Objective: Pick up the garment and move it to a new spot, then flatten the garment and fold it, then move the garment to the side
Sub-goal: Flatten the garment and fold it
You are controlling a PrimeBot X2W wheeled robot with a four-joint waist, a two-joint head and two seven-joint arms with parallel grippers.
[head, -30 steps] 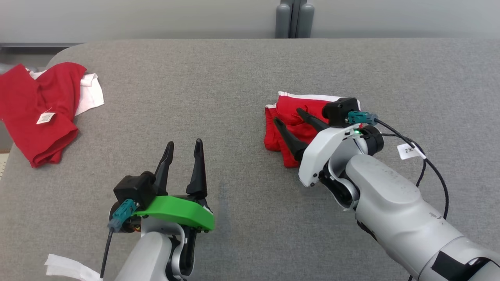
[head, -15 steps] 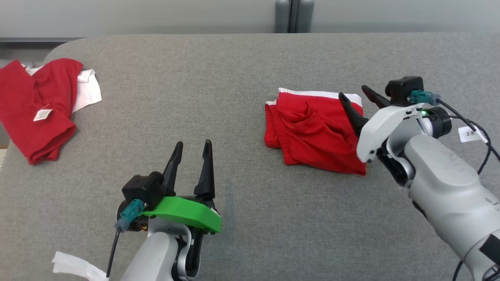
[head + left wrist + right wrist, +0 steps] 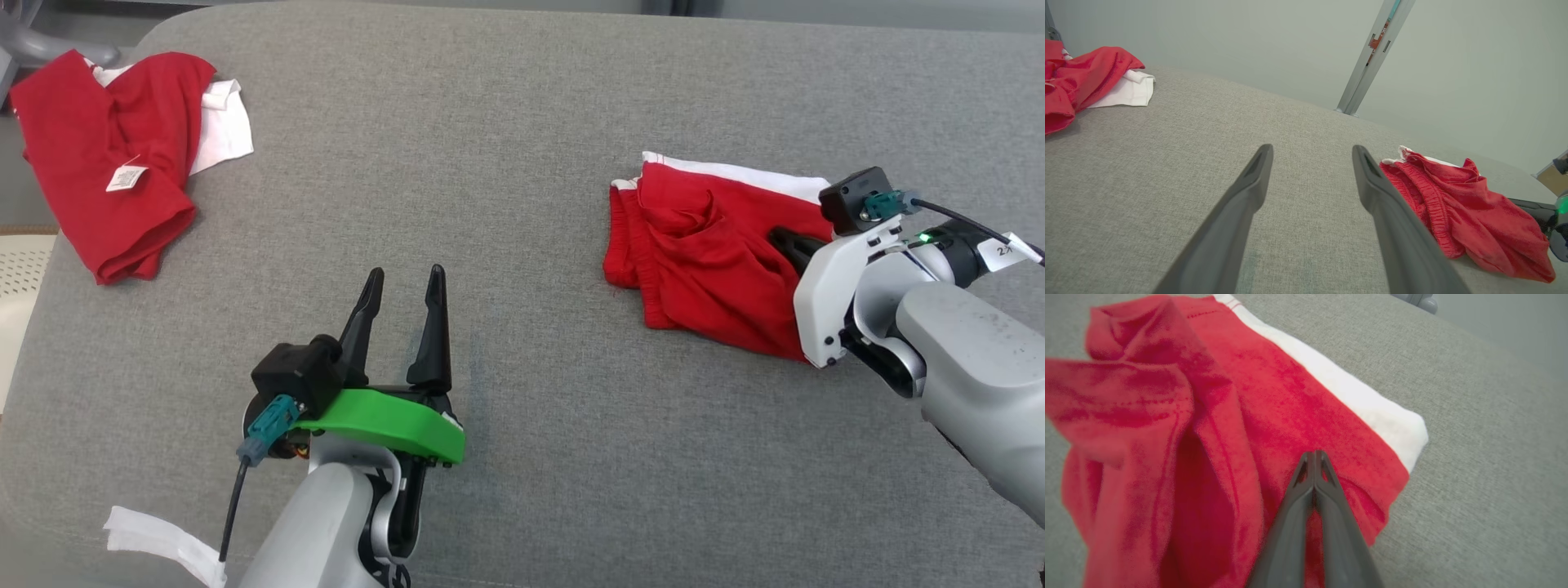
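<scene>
The right claw (image 3: 785, 242) has snapped shut! A second ago its fingers stood wide apart over the middle of the garment (image 3: 702, 261). Half a second ago they were still apart but had swung across to the garment's right end. Now, in the right wrist view, the two dark fingers (image 3: 1306, 490) are pressed tight together, tips down on the red cloth just inside the white band (image 3: 1355, 404). The fabric is puckered around them, so this looks like a pinch on the garment's right end rather than a miss.

The garment itself lies crumpled on the right side of the grey surface (image 3: 531, 147), apparently in the same place. The whole head view has shifted because the camera has tipped down, not because the cloth has travelled. Nothing is lifted yet.

The left claw (image 3: 404, 282) has not stirred. Its fingers are spread apart, empty, hovering over bare surface at the near left, well clear of the garment. A second heap of red and white clothes (image 3: 106, 171) sits at the far left, untouched.

For the task, the pick-up looks to be just beginning: grip made, lift and carry to a new spot still to come. A one-corner pinch could let the bunched cloth trail or slip as it rises.
</scene>
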